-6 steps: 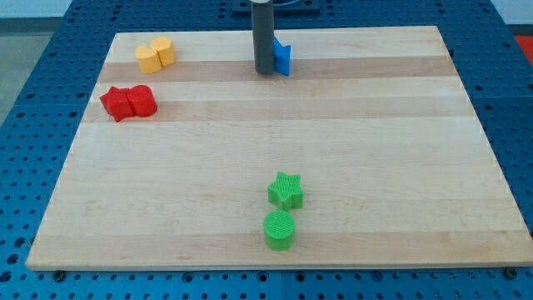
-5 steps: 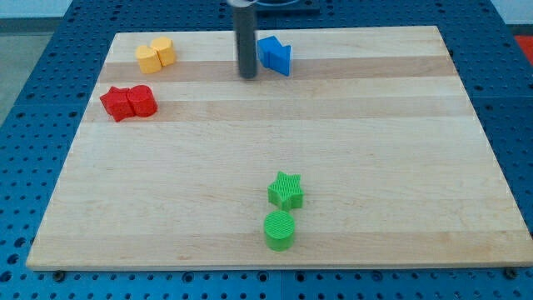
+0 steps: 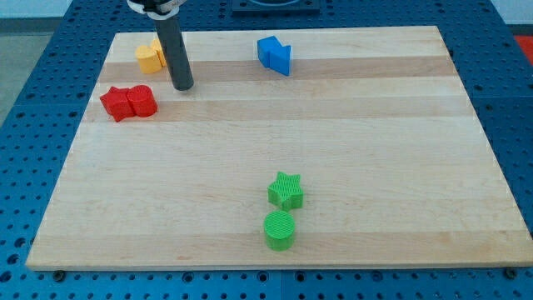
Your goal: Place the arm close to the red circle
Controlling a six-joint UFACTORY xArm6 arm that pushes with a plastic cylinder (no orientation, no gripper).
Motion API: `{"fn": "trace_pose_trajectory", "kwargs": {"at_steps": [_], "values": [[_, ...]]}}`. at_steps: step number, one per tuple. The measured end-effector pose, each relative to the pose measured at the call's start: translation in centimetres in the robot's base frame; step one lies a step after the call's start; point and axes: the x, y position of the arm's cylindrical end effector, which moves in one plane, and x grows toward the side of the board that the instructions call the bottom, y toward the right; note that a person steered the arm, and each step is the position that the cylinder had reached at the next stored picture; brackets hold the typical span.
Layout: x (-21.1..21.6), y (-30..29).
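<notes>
The red circle (image 3: 143, 101) lies at the board's left, touching a red star-like block (image 3: 117, 103) on its left. My tip (image 3: 182, 85) is on the board just right of and slightly above the red circle, a short gap apart. The rod rises toward the view's top and hides part of the yellow blocks (image 3: 151, 56).
Two yellow blocks sit at the top left, behind the rod. A blue block (image 3: 275, 55) lies at top centre. A green star (image 3: 286, 190) and a green circle (image 3: 280, 229) sit near the bottom centre. The wooden board (image 3: 375, 167) lies on a blue pegboard.
My tip has slid from beside the blue block leftward and a little down, ending close to the red circle. No block has moved.
</notes>
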Motion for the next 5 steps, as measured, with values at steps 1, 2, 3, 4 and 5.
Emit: {"fn": "trace_pose_trajectory", "kwargs": {"at_steps": [1,2,3,4,5], "values": [[0.0,-0.6],[0.0,-1.1],[0.0,-1.4],[0.1,-2.0],[1.3,-4.6]]}}
